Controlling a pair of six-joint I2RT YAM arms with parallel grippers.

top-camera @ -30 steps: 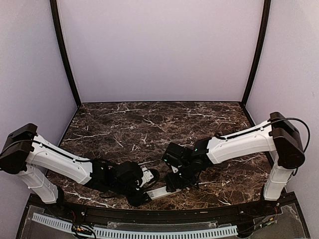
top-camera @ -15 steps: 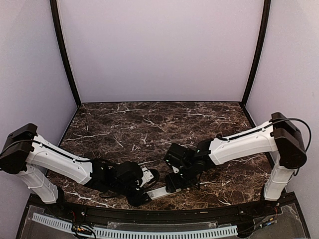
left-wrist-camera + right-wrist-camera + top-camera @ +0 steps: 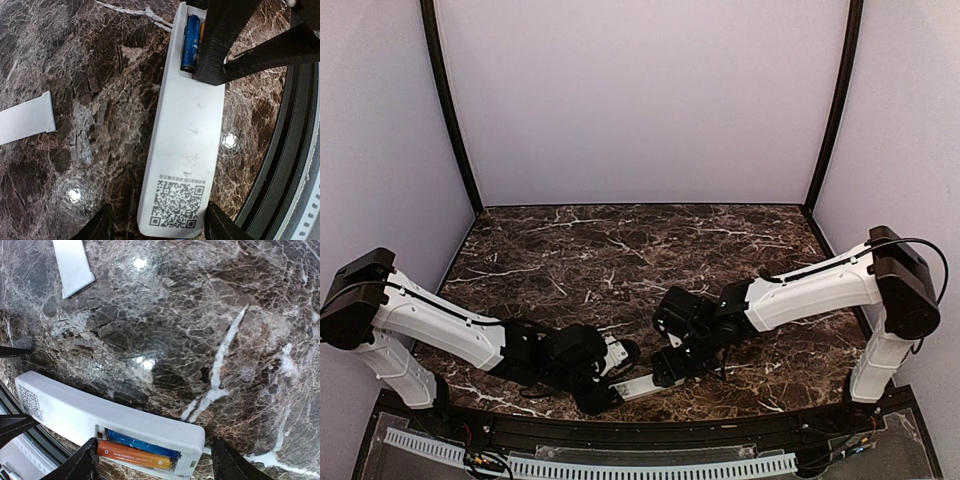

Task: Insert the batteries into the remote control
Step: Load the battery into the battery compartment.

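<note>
The white remote control (image 3: 185, 145) lies face down near the table's front edge, QR label up, its battery bay open. It also shows in the top view (image 3: 642, 385). The blue battery (image 3: 142, 442) and the orange-red battery (image 3: 134, 455) lie side by side in the bay. My left gripper (image 3: 160, 231) is open and straddles the remote's label end; its right finger touches the remote's edge, the left finger stands apart. My right gripper (image 3: 155, 467) is open over the bay end, with one finger (image 3: 216, 45) hiding most of the orange-red battery in the left wrist view.
A loose white battery cover (image 3: 73, 265) lies flat on the marble a little beyond the remote; it also shows in the left wrist view (image 3: 26, 120). The black rail of the table's front edge (image 3: 270, 165) runs right beside the remote.
My right arm has drawn slightly to the right. The remote, the batteries and my left arm have not moved.
</note>
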